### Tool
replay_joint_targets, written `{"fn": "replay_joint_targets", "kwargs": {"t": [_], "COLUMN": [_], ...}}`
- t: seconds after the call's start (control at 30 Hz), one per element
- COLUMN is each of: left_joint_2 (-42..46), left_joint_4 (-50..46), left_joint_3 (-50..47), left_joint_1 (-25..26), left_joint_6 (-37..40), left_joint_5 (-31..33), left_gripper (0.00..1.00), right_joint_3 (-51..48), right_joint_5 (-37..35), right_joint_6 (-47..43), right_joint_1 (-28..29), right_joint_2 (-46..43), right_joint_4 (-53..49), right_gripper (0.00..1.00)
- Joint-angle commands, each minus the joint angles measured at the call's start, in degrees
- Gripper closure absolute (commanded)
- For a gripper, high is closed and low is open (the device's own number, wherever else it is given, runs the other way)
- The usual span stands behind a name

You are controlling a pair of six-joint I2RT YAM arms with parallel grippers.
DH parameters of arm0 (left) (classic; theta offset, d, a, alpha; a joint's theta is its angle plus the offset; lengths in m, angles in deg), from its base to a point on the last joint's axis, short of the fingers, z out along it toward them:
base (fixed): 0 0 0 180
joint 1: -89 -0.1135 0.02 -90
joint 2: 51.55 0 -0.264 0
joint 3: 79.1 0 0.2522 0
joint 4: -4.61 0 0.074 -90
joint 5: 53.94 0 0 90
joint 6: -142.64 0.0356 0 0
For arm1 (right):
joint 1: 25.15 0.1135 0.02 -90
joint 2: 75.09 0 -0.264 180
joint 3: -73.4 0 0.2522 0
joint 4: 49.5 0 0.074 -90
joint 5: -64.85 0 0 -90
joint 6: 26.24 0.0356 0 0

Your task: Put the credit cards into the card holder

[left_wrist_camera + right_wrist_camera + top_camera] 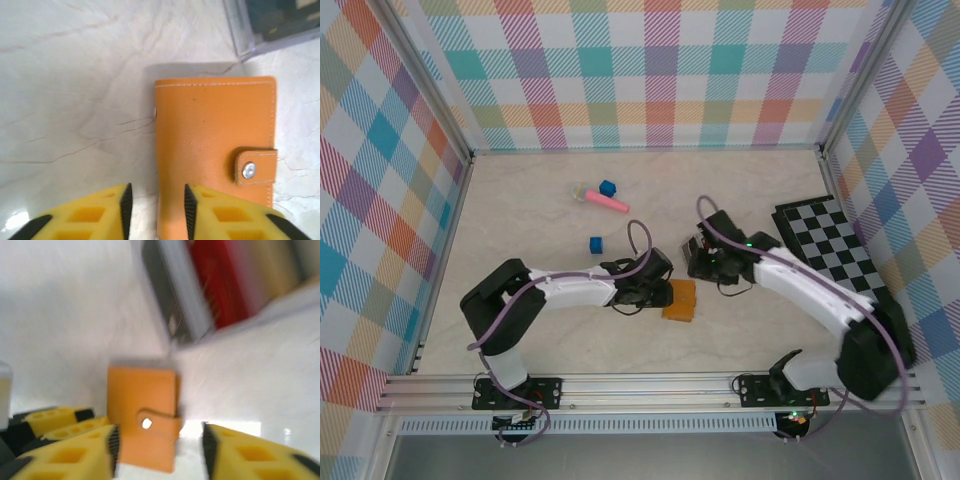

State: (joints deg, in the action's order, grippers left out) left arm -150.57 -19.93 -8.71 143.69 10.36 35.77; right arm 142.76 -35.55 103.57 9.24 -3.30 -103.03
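The orange card holder [215, 135] lies flat on the table, folded shut with its snap strap done up; it is also in the top view [680, 301] and the right wrist view [142, 415]. My left gripper [157, 210] stands open at its near left corner, the holder's left edge in the gap between the pads. The credit cards [220, 285], grey, red and tan, stand in a clear case just beyond the holder. My right gripper [160, 450] is open with nothing held, hovering over the holder's far side [702, 266]. That view is blurred.
A black-and-white chequered board [835, 250] lies at the right wall. Two small blue cubes [608, 187] [596, 243] and a pink stick [607, 203] sit further back on the left. Plaid walls close in the table on three sides.
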Motion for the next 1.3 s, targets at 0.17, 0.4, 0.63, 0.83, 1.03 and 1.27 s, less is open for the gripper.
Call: {"fn": "replay_joint_targets", "kwargs": {"t": [0.17,0.4,0.63,0.83,1.03,1.27], "left_joint_2": [12.71,21.97,30.14,30.63,28.11,20.17], "left_joint_4": [-2.97,-4.6,-2.06,1.83,13.68,37.93], "left_joint_3": [-4.17,-10.48,-15.95,-18.16,-22.06,-29.26], "left_joint_1": [-3.78,-18.0,-33.4,-44.53,-49.0,-50.03], "left_joint_6": [5.08,10.49,19.52,20.51,25.16,34.61], "left_joint_5": [11.77,17.18,28.7,29.04,29.86,25.69], "left_gripper": [0.39,0.12,0.0,0.0,0.0,0.0], "right_joint_3": [-18.85,-30.24,-29.33,-29.27,-32.44,-32.39], "right_joint_5": [-24.52,-7.47,-4.97,1.36,5.82,5.56], "right_joint_6": [-22.19,-32.96,-39.13,-36.91,-38.33,-38.2], "right_joint_1": [-15.45,-25.77,-27.98,-32.66,-32.9,-32.91], "right_joint_2": [-14.32,-6.32,4.92,9.11,15.54,15.57], "right_joint_4": [20.47,48.57,66.32,74.38,86.91,86.82], "right_gripper": [0.26,0.23,0.19,0.16,0.12,0.0]}}
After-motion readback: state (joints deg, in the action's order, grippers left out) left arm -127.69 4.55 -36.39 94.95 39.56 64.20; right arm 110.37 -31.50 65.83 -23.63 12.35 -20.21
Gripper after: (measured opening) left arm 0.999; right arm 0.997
